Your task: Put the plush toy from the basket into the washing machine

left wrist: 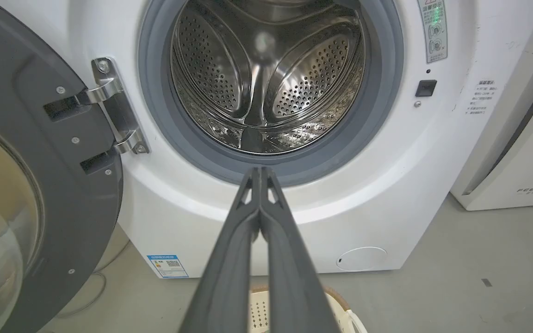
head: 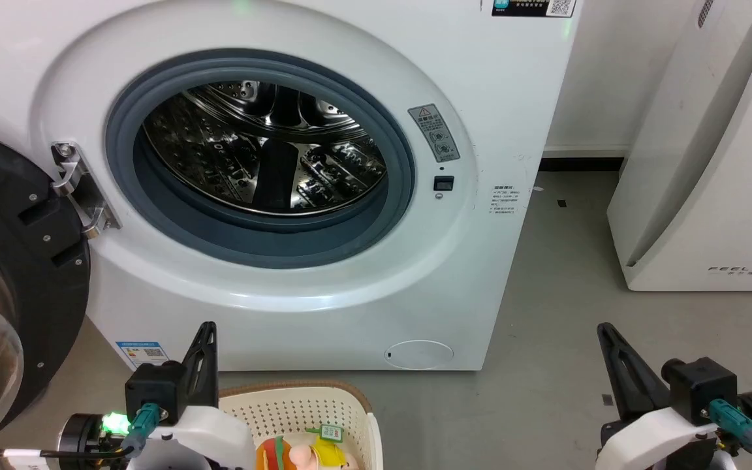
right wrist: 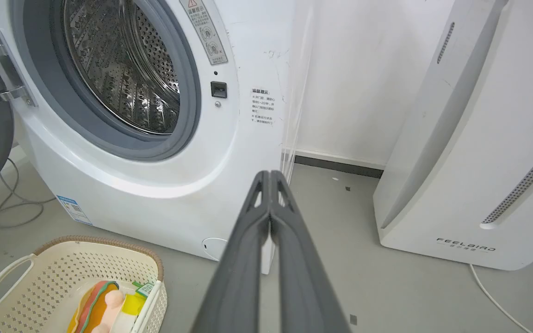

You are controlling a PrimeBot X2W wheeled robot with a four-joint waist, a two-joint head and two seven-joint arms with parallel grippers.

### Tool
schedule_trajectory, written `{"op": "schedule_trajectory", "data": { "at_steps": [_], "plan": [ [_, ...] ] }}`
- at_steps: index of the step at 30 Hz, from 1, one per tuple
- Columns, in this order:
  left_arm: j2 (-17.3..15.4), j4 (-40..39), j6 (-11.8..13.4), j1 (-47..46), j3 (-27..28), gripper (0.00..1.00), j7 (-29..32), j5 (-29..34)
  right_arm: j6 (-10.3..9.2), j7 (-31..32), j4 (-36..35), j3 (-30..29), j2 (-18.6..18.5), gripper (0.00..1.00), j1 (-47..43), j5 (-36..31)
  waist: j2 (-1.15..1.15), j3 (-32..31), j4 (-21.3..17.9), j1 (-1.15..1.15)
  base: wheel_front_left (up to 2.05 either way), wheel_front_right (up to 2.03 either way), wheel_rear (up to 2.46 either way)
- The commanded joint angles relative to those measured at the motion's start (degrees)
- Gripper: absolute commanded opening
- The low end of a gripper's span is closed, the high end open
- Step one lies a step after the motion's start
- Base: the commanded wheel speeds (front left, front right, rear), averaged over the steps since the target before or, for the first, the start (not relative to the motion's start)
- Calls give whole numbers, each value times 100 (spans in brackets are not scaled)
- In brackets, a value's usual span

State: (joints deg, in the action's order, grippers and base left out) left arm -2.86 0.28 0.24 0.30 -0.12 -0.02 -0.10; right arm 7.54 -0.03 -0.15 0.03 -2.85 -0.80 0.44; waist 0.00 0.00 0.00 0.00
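**One toy (head: 297, 455) lying in the basket (head: 297, 389), washer (head: 513, 98) open**

The left gripper (head: 207, 336) has its fingers pressed together with nothing between them, and so has the right gripper (head: 608, 339) (each wrist view shows the tips meeting). The toy lies in the basket, just right of and below the left gripper and well left of the right one.

The washer stands beyond both grippers. Its door (head: 17, 261) is swung wide to the left gripper's left, so the way to the drum (head: 265, 150) is free. By my reading the pick has not begun. The basket sits on the floor (head: 546, 313) close before the washer, probably to keep the carry short, and the left gripper looks the handier one.

The head view cuts basket and toy off at its bottom edge, and the pale left forearm (head: 203, 431) covers the basket's left part. In the left wrist view the fingers (left wrist: 229, 263) hide most of the basket. The right wrist view shows the toy best, by the basket's wall with its green tag (right wrist: 145, 289), though its lower part is cut off.
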Motion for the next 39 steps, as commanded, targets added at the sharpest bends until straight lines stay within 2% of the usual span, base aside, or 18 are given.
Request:
{"op": "schedule_trajectory", "data": {
  "at_steps": [1,2,25,39],
  "plan": [
    [-1,-28,-24,-30,12,0,2,10,-5,3,15,-3,-3,0,80,-44,0,0,0,0,0,0,0],
    [0,0,0,0,0,100,0,0,0,1,0,-1,0,100,0,-1,0,0,0,0,0,0,0],
    [0,225,194,-177,-173,100,-249,-91,-1,-249,-158,-177,0,100,32,499,0,143,-15,0,0,0,0],
    [-58,941,195,-642,-304,100,-417,-29,-1,-416,-269,-255,-1,100,219,809,0,599,-107,0,0,0,0]
  ]
}}
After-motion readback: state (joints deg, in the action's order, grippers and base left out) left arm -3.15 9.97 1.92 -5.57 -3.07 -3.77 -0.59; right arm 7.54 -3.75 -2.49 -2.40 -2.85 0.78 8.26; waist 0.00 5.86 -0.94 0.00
